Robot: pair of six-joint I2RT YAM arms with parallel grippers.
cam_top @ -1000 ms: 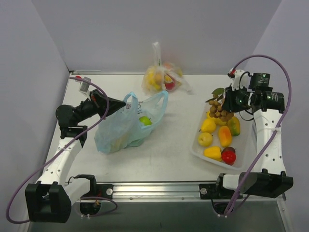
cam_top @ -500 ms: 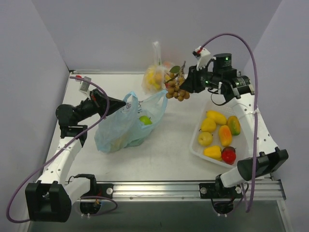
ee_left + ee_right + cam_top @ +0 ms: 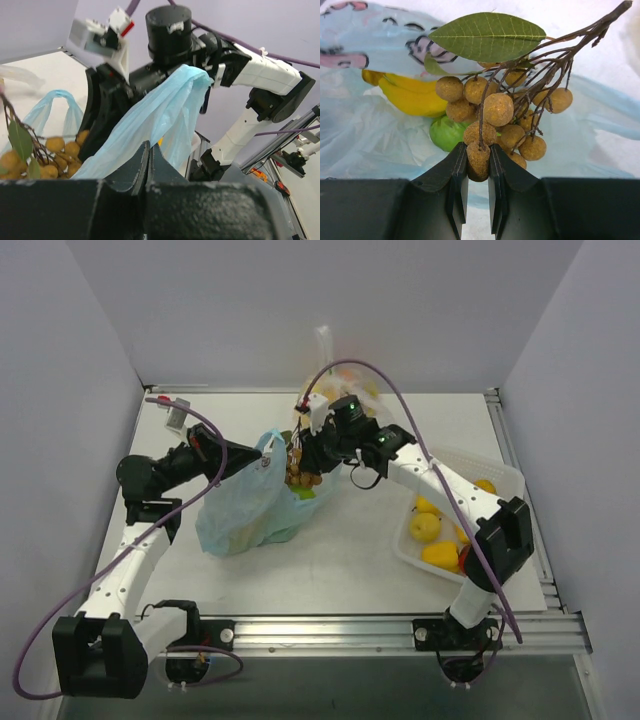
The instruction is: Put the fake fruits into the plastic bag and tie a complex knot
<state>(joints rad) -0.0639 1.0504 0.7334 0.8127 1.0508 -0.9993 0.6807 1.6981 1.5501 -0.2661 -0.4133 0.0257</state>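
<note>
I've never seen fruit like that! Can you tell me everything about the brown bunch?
The brown grape cluster is a bunch of round, rough tan balls on thin dark twigs, with a green leaf. The right gripper pinches one ball, holding the bunch over the light-blue plastic bag, where a banana and green apple lie.

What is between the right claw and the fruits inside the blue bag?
The brown grape cluster, pinched in the right claw, above the banana and green apple: right wrist view.
</note>
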